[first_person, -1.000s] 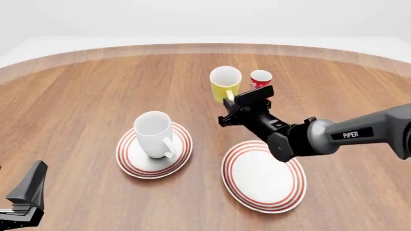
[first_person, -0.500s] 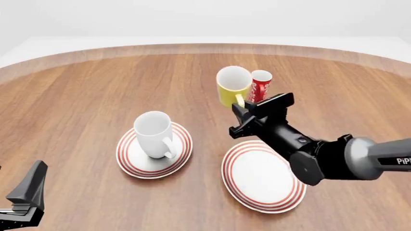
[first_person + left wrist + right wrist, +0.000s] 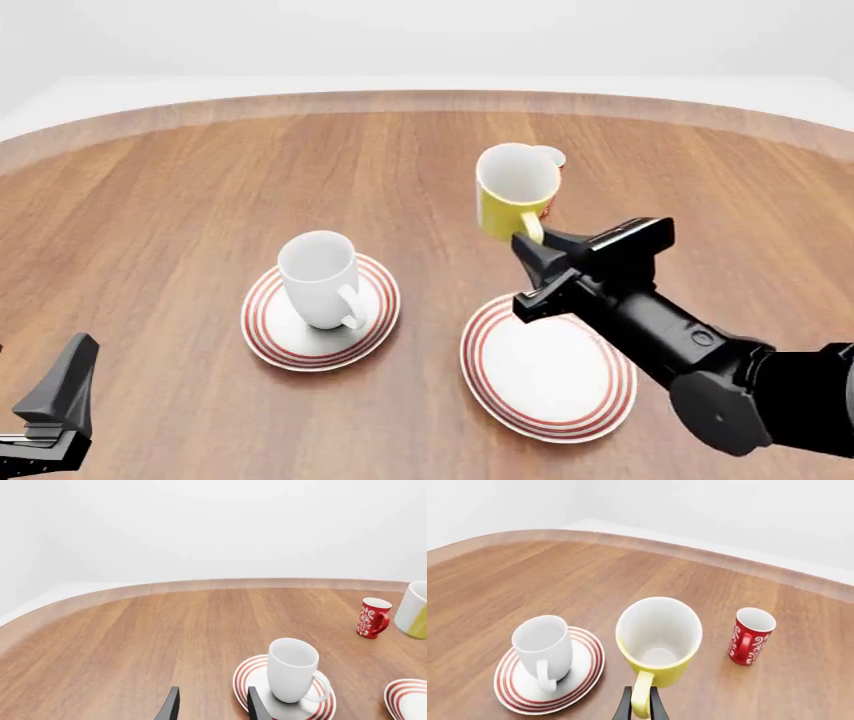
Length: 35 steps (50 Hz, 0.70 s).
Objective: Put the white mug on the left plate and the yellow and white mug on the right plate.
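The left gripper (image 3: 54,405) sits idle at the near left corner, its fingers narrowly apart and holding nothing. Right of it, the right plate (image 3: 497,385) is bare; the right gripper (image 3: 534,243) now hangs over its far edge, having drawn back toward the near side over the last second. Its fingers are pinched on the handle of the yellow mug (image 3: 514,195), which has come up off the table and travelled right and nearer, but it must travel further toward the right plate before the lowering. The white mug (image 3: 318,278) stands on the left plate (image 3: 274,335), unchanged: that half looks done. Farthest, the red cup (image 3: 748,635) stays behind, mostly hidden in the front view.
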Available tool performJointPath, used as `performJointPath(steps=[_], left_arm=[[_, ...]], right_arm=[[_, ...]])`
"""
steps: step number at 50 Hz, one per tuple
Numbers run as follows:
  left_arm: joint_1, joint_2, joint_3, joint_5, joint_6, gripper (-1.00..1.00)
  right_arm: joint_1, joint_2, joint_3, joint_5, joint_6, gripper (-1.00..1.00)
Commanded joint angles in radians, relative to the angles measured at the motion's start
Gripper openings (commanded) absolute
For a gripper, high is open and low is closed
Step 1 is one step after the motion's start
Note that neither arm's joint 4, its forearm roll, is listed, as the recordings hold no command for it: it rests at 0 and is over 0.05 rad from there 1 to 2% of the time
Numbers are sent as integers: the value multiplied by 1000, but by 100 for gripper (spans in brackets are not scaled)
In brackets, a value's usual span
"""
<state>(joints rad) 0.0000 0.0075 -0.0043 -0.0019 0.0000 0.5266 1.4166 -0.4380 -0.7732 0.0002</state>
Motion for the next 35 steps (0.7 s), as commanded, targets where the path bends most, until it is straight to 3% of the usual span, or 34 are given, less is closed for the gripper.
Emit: performJointPath(steps=[1, 13, 35], left_arm=[[0, 0, 0, 0, 0, 100], [0, 0, 0, 0, 0, 100], [0, 0, 0, 0, 0, 100]], right_arm=[[-6, -146, 69, 67, 4, -100], [-19, -233, 135, 107, 5, -100], [-57, -489, 270, 265, 5, -100]])
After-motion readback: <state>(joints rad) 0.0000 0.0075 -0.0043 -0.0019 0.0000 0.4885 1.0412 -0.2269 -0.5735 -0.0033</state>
